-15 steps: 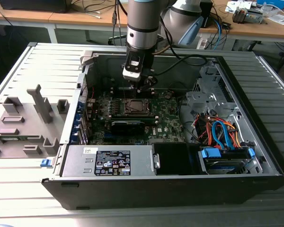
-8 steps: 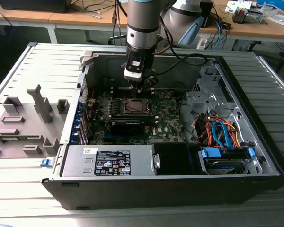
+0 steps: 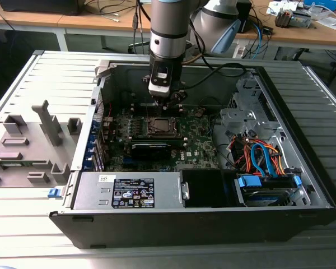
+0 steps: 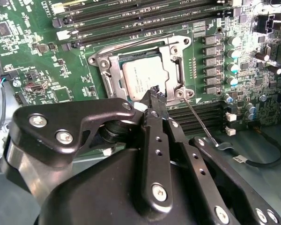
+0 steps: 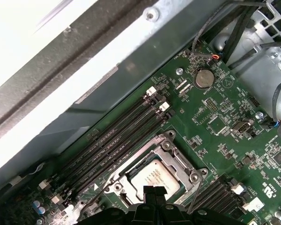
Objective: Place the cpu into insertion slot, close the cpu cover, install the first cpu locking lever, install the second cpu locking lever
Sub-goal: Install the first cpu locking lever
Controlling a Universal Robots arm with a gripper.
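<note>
Cpu lies under the lowered cpu cover; your gripper, fingers drawn narrow, sits at its edge beside the locking lever, probably to hook it.

Evenly bright in the exterior view, dimmer inside the case; blown-out glare on its rim in the first wrist view.

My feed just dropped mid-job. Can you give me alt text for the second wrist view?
The cpu lies seated under the silver cpu cover, which frames it, on the green motherboard. The black gripper hangs at the cpu's edge, and a thin metal lever juts out from the cover's corner.
</note>
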